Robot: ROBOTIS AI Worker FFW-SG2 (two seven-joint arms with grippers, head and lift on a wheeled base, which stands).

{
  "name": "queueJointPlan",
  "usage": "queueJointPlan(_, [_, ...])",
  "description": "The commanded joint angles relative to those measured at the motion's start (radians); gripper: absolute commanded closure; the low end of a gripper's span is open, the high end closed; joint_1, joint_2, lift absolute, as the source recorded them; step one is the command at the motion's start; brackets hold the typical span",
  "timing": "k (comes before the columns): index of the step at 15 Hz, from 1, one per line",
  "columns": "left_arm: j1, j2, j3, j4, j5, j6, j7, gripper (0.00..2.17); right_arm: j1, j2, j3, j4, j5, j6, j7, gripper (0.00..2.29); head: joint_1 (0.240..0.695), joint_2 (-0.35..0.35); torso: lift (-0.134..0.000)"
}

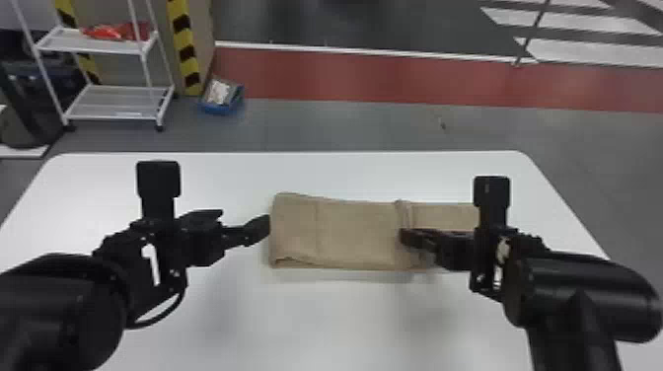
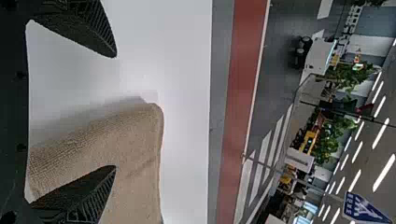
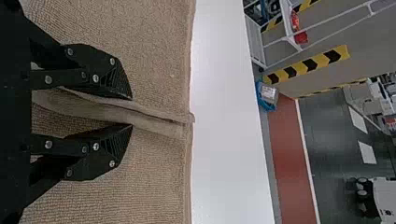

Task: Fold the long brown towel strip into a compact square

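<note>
Brown towel strip runs left to right mid-frame; spread left fingers straddle its left end edge, slightly parted right fingers flank its raised ridge.

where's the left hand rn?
Head view, left side: the open left hand is at the left end of the brown towel, over the white table.
</note>
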Motion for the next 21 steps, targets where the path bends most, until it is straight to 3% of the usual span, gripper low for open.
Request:
queueJointPlan(1, [0.000, 0.000, 0.001, -0.001, 0.003, 0.000, -0.001, 0.03, 0.001, 0.001, 0.000, -0.011, -0.001, 0.014, 0.000, 0.83, 0.695, -0.118, -0.124])
queueJointPlan(7, [0.006, 0.003, 0.009, -0.011, 0.006, 0.003, -0.002, 0.03, -0.001, 0.001, 0.008, -0.045, -0.007, 0.027, -0.003, 0.86, 0.695, -0.115, -0.124])
queueJointPlan(8, [0.006, 0.003, 0.010, -0.011, 0.007, 0.003, -0.002, 0.03, -0.007, 0.001, 0.008, -0.045, -0.007, 0.054, 0.000, 1.24, 0.695, -0.114, -0.124])
queueJointPlan(11, [0.008, 0.003, 0.012, -0.011, 0.009, 0.009, -0.002, 0.03, -0.008, 0.001, 0.008, -0.046, -0.007, 0.057, 0.009, 1.44, 0.695, -0.109, -0.124])
queueJointPlan(17, [0.006, 0.001, 0.013, -0.011, 0.009, 0.019, -0.001, 0.03, 0.021, 0.001, 0.009, -0.160, -0.044, 0.110, 0.011, 1.45, 0.695, -0.104, -0.124])
queueJointPlan(21, [0.014, 0.003, 0.029, -0.024, 0.012, 0.022, -0.001, 0.03, 0.016, 0.001, -0.061, -0.252, -0.118, 0.229, 0.026, 1.45, 0.695, -0.100, -0.124])
